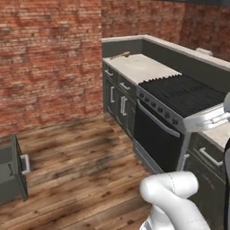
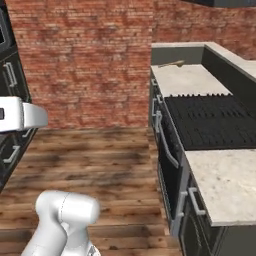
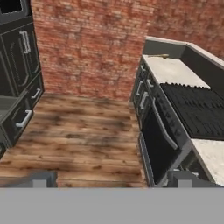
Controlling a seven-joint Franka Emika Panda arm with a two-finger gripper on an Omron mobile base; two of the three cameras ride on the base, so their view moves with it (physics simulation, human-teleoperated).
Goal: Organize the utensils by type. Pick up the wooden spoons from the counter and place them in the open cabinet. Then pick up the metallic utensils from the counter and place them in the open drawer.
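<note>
One light-brown wooden spoon (image 1: 121, 55) lies at the far end of the beige speckled counter (image 1: 141, 67), close to the back corner; it also appears as the wooden spoon (image 2: 172, 63) (image 3: 159, 56) in the other two views. My gripper (image 3: 111, 181) is open, its two dark fingertips (image 3: 40, 179) far apart with nothing between them, and it hangs high over the wooden floor, well away from the spoon. The second wooden spoon, the silver fork and the dark-grey metal spoon are out of view. On the left, a dark drawer (image 1: 13, 168) (image 3: 15, 114) stands pulled out.
A black stove top (image 2: 215, 120) with an oven door below (image 1: 157, 134) sits between the far counter and a nearer stretch of counter (image 2: 225, 185). A raised beige ledge (image 1: 179, 47) runs along the back. Dark tall cupboards (image 3: 19, 57) line the left; a brick wall closes the far side.
</note>
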